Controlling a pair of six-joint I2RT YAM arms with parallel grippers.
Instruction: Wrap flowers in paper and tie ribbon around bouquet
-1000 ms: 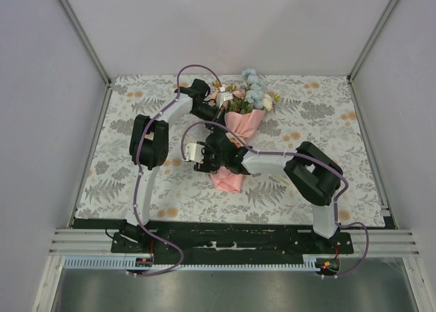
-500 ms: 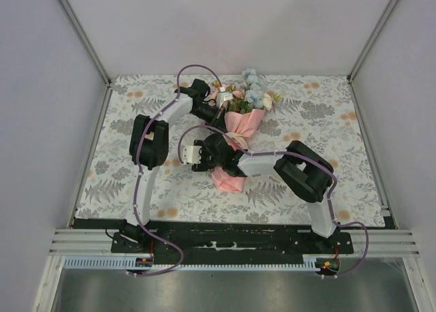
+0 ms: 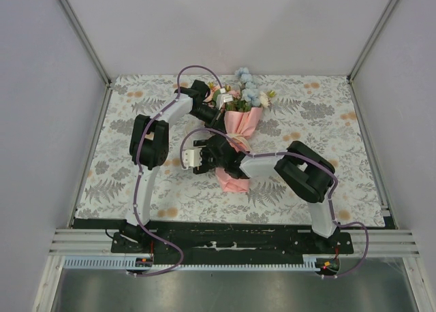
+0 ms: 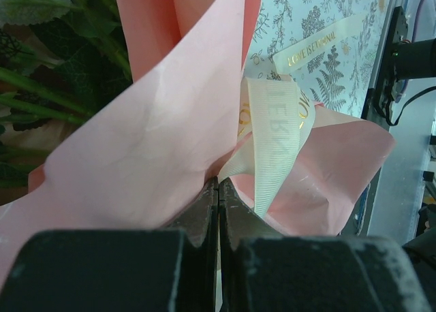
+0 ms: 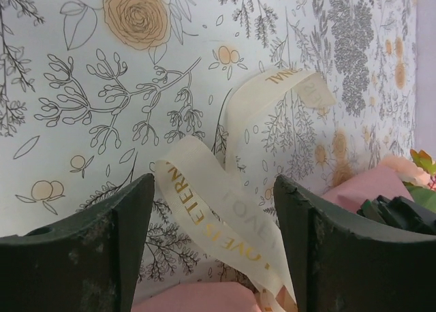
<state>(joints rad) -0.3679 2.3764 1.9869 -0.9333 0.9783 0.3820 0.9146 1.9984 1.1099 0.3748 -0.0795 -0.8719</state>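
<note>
Fingers point(image 4: 201, 213) of the left gripper point(image 4: 218, 184) are pressed flat together, with the ribbon nipped at their tips. Right gripper point(image 5: 212, 189) is spread wide and holds nothing; ribbon point(image 5: 225, 220) tails lie on the cloth point(image 5: 82, 73) ahead of it.

We note the paper rolled as a cone with the flowers point(image 3: 246, 94) inside and green leaves at its mouth. Bouquet point(image 3: 238, 131) lies mid-cloth, blooms toward the far edge, foot toward the near edge. Open cloth runs out to the left and right edges.

- Paper: matte, salmon, softly creased.
- Ribbon: cream, ribbed weave, gold lettering, wrapped at the cone's waist. One tail arches up off the cloth.
- Cloth: printed with ferns and orange roses.
</note>
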